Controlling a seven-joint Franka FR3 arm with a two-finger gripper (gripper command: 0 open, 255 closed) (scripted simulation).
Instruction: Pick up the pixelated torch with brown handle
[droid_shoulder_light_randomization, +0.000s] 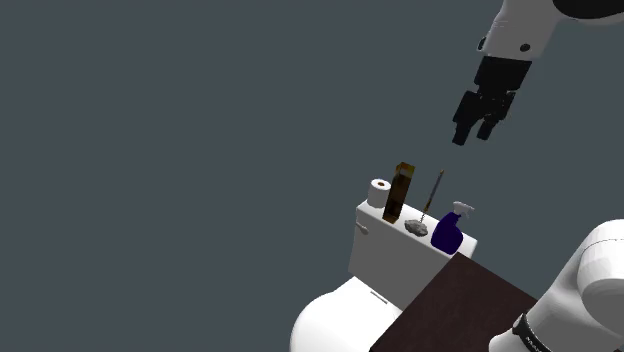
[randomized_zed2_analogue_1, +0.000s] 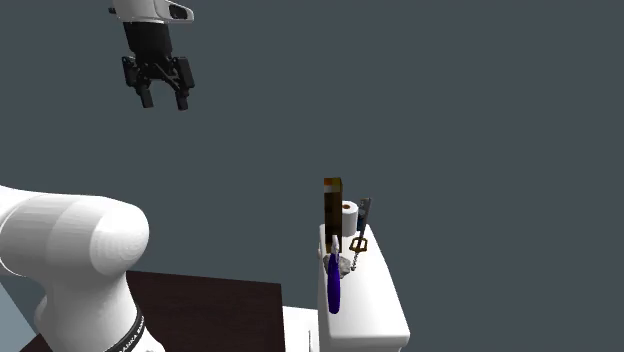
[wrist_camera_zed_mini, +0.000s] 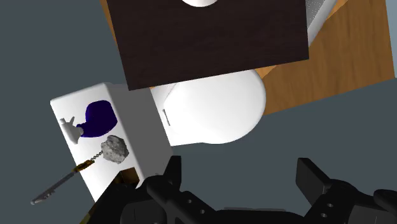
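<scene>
Torch (droid_shoulder_light_randomization: 400, 190), blocky, with a dark brown handle and an amber top, stands upright on the lid of a white toilet tank (droid_shoulder_light_randomization: 372, 250). In the shoulder view it is between a toilet roll (droid_shoulder_light_randomization: 379, 192) on its left and a thin key-shaped sword (droid_shoulder_light_randomization: 433, 197) on its right. A grey lump (droid_shoulder_light_randomization: 418, 227) and a blue spray bottle (droid_shoulder_light_randomization: 447, 233) sit further right on the lid.

The tool (droid_shoulder_light_randomization: 473, 133) hangs high above and to the right of the tank, well apart from everything, its two fingers spread wide with nothing between them.

In the second exterior view the spray bottle stands nearer than the torch and hides its foot. In the wrist view the tool's black body covers the end of the tank where the torch stands, and a brown sliver shows there. The toilet bowl (droid_shoulder_light_randomization: 330, 322) is cut off by the shoulder view's lower edge, beside the stand's dark top (droid_shoulder_light_randomization: 455, 305).
</scene>
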